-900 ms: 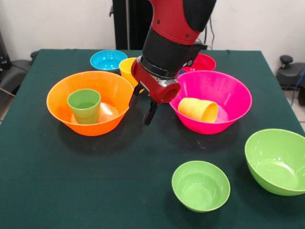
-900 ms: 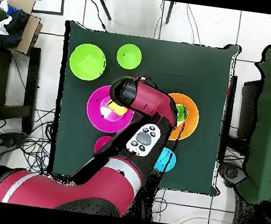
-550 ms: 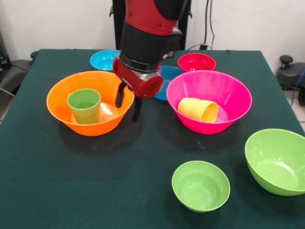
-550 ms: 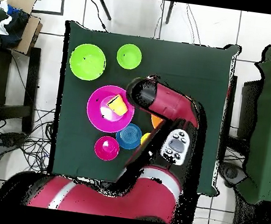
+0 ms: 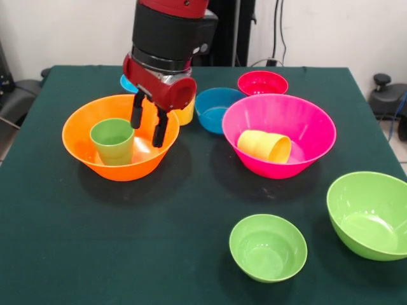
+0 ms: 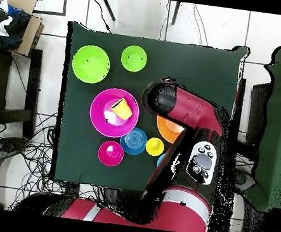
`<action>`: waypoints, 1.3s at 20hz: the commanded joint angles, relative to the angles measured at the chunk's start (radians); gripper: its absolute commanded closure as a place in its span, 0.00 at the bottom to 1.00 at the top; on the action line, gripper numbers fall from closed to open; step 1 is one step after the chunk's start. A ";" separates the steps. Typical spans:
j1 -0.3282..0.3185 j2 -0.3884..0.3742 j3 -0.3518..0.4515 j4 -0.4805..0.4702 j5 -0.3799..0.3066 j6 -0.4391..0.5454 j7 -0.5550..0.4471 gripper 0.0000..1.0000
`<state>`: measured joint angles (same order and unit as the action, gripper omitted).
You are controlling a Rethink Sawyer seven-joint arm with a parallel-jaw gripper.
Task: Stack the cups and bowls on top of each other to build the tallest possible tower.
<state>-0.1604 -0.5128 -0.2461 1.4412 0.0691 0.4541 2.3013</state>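
Pincer (image 5: pixel 147 125) open and empty over orange bowl (image 5: pixel 82 145), green cup (image 5: pixel 112 141) upright just beside it

Gripper (image 5: pixel 147 128) has travelled from the gap between the pink bowl (image 5: pixel 280 135) and orange bowl (image 5: pixel 119 136) to above the orange bowl's interior, beside the green cup (image 5: pixel 112 141) (fingers apart), uncovering the darker blue bowl (image 5: pixel 219 109).

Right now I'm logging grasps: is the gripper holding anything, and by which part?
Nothing is held. The gripper hangs open over the orange bowl, beside the green cup standing in it, with empty space between its fingers.
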 commanded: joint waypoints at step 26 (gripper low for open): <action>0.151 0.068 0.115 -0.014 -0.061 0.122 0.086 0.00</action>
<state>-0.0727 -0.5319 -0.1861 1.4406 0.0350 0.5333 2.3013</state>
